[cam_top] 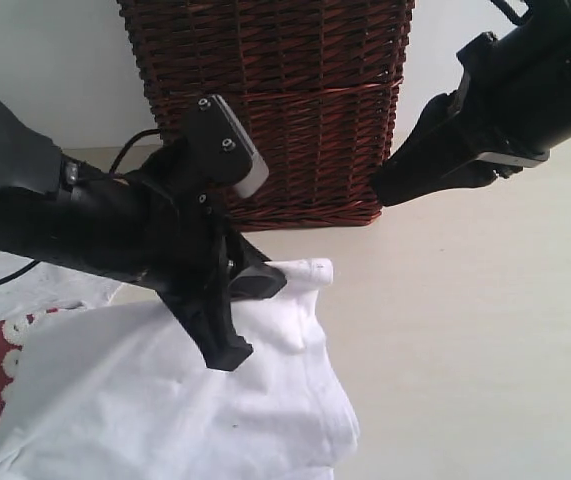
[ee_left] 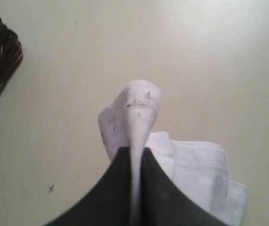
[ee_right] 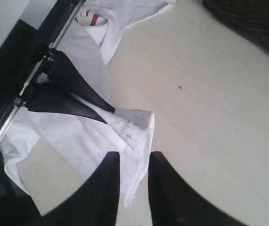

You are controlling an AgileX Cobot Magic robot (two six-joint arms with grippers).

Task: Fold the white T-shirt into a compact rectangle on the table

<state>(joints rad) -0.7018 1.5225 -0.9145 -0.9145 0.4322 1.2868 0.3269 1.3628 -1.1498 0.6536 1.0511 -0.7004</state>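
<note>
Beige table [cam_top: 465, 330] carries a wicker basket [cam_top: 275, 100], and the white T-shirt [cam_top: 165, 400] lies just in front of it. The left gripper [ee_left: 134, 153] is clamped tight on a raised shirt fold. The right gripper [ee_right: 133, 157], beside the basket, stands slightly parted and holds nothing.

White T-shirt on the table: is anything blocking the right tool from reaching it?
Nothing visible does. The right tool hangs open, aimed at the white cotton T-shirt, with only air between. The left tool pinches a shirt corner close by; the dark brown wicker basket stands apart on the pale beige table.
</note>
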